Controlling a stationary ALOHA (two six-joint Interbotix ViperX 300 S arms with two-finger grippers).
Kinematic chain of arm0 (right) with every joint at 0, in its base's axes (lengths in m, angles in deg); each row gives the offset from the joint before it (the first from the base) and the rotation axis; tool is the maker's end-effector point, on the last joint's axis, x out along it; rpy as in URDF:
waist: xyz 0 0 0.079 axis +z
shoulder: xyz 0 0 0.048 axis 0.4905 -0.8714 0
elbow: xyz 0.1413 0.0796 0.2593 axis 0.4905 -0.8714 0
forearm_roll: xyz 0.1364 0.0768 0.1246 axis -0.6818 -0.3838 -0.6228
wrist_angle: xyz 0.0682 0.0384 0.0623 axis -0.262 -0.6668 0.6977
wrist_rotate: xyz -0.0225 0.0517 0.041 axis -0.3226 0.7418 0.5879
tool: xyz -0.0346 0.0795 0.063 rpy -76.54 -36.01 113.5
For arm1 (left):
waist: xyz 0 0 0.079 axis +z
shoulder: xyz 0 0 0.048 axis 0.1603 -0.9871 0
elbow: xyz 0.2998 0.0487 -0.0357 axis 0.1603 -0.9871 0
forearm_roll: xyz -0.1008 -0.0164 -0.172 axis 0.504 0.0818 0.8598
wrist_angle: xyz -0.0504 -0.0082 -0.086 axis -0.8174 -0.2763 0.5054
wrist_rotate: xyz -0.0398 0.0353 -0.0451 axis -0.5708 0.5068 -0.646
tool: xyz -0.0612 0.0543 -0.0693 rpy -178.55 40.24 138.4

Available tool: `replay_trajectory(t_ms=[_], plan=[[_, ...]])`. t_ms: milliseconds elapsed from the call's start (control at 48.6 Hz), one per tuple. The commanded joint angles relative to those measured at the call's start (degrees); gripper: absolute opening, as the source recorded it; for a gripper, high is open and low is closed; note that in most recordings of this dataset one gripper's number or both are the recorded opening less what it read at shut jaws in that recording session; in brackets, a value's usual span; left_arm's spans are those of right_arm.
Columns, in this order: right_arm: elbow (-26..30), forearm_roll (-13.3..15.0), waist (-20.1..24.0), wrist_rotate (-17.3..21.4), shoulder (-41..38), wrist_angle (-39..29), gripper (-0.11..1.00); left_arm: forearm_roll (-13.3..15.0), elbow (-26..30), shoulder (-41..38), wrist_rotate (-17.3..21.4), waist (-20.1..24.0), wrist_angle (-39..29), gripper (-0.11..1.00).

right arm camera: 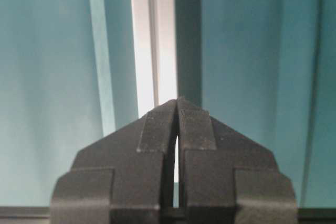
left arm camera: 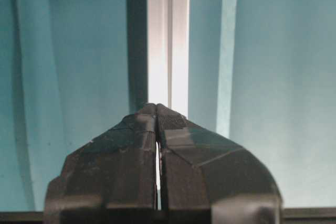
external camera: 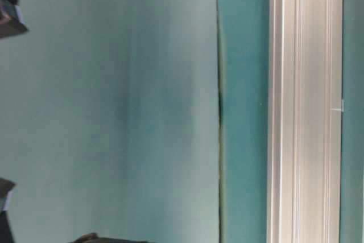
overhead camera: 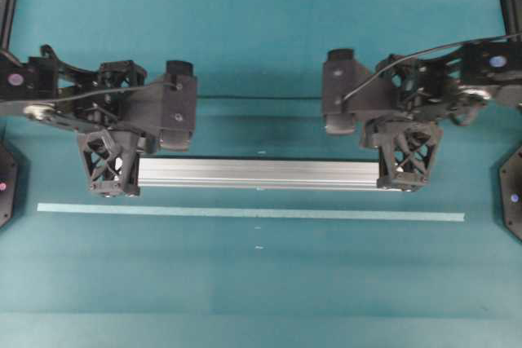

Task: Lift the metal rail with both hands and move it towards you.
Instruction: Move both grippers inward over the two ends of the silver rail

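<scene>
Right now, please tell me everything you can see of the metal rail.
The rail is a long, straight bar of silver, brushed-looking metal with grooves along its length. It lies flat on the teal table, parallel to a pale tape strip just in front of it and apart from it. The left hand is over its left end and the right hand over its right end, both with fingers shut; whether they touch it is not clear.

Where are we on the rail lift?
Done: both arms are in position, the left pincer over one end of the metal rail and the right pincer over the other. In hand: nothing; both pincers are shut with fingertips together, not around the rail. Left: open, grasp, lift, then carry it toward the pale tape strip.
</scene>
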Motion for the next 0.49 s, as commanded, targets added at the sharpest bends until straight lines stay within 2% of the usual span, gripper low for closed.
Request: replay_trajectory(t_ms=[0, 308, 411, 473], plan=[[0.6, 0.0, 0.4, -0.1, -1.1, -1.0, 0.04, -0.2, 0.1, -0.3, 0.4, 0.0, 0.0, -0.04], [0.4, 0.0, 0.4, -0.1, -2.3, -0.9, 0.06, -0.2, -0.7, -0.1, 0.0, 1.2, 0.5, -0.02], [-0.1, 0.0, 0.4, -0.2, -2.4, -0.4, 0.12, -0.2, -0.7, -0.1, -1.1, 1.3, 0.6, 0.02], [-0.4, 0.0, 0.4, 0.0, -2.5, -0.4, 0.2, -0.2, -0.9, -0.1, -2.0, 1.3, 0.9, 0.07]])
